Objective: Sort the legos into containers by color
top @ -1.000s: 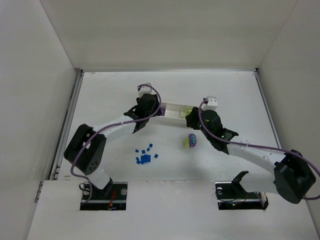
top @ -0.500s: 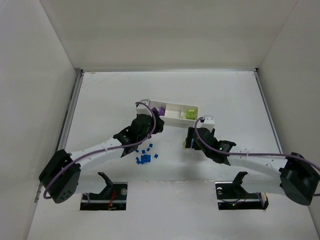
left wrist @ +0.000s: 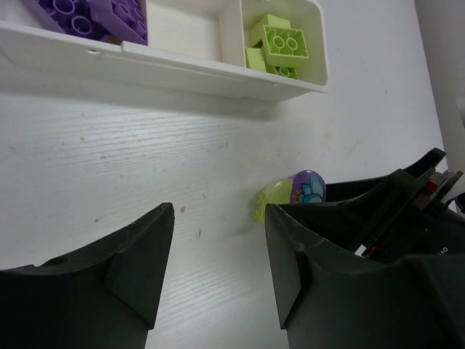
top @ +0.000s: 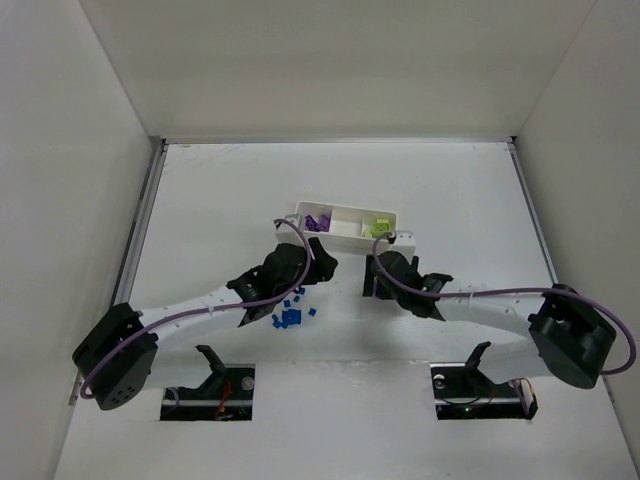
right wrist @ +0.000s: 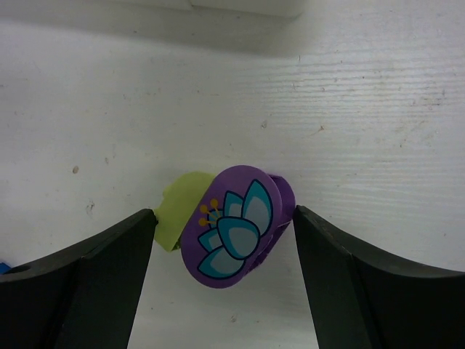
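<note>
A purple oval lego with a flower print [right wrist: 236, 225] is joined to a yellow-green lego [right wrist: 180, 209] on the table. My right gripper [right wrist: 224, 215] is open, one finger on each side of this pair. In the top view the right gripper [top: 373, 275] hides it. My left gripper [left wrist: 218, 218] is open and empty over bare table, and the pair [left wrist: 305, 187] lies just beyond its right finger. Several dark blue legos [top: 290, 313] lie near the left gripper [top: 318, 268]. The white tray [top: 347, 212] holds purple legos [left wrist: 94, 11] on the left and yellow-green legos [left wrist: 280, 45] on the right.
The tray's middle compartment [left wrist: 185, 29] shows only white floor. The right gripper's black body [left wrist: 392, 211] sits close to my left gripper's right finger. White walls enclose the table on three sides. The tray's near wall [right wrist: 247, 6] is at the top of the right wrist view.
Both grippers have drawn back from the tray toward the near side. The right gripper has come down around the purple and yellow-green pair. The left gripper now sits just beyond the blue legos.
</note>
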Robot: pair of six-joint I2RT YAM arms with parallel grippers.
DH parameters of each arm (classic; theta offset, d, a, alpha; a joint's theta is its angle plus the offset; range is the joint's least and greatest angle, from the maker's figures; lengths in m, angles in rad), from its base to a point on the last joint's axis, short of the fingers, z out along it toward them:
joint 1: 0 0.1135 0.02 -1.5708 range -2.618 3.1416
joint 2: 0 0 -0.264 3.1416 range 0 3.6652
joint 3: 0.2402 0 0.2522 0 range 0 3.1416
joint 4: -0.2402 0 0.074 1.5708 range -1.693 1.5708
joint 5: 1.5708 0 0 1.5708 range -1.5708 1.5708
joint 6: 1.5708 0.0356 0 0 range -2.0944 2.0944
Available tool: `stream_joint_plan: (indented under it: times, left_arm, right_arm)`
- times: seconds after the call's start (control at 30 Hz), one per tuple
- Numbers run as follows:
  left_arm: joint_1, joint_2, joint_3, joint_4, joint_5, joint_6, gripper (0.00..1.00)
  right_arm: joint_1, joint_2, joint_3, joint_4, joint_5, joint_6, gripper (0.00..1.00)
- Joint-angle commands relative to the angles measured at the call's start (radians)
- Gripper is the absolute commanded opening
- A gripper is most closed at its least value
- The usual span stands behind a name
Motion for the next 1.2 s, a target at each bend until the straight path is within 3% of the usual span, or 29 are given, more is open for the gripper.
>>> stream_joint_plan:
  times: [0.0,0.27,0.53,0.83,1.0,1.17]
  left_arm:
    - [0.004,-0.01,-0.015,0.065,0.045,-0.054,0.51]
    - [0.003,0.036,-0.005,0.091,0.067,-0.061,0.51]
    - [0.001,0.021,-0.011,0.093,0.068,-0.065,0.51]
    - [0.006,0.007,-0.042,0.102,0.068,-0.081,0.51]
    - [-0.004,0.013,-0.048,0.125,0.094,-0.123,0.53]
    - [0.015,0.018,-0.047,0.166,0.204,-0.199,0.59]
  right_arm:
    - [0.003,-0.028,0.011,-0.003,-0.016,-0.014,0.82]
    - [-0.04,-0.039,-0.028,0.035,-0.077,-0.004,0.9]
    - [-0.048,-0.019,-0.046,0.089,-0.115,0.027,0.85]
    - [-0.063,-0.005,-0.046,0.132,-0.149,0.044,0.94]
    - [-0.066,0.035,-0.049,0.136,-0.148,0.048,0.81]
    - [-0.066,0.006,-0.063,0.147,-0.14,0.044,0.6]
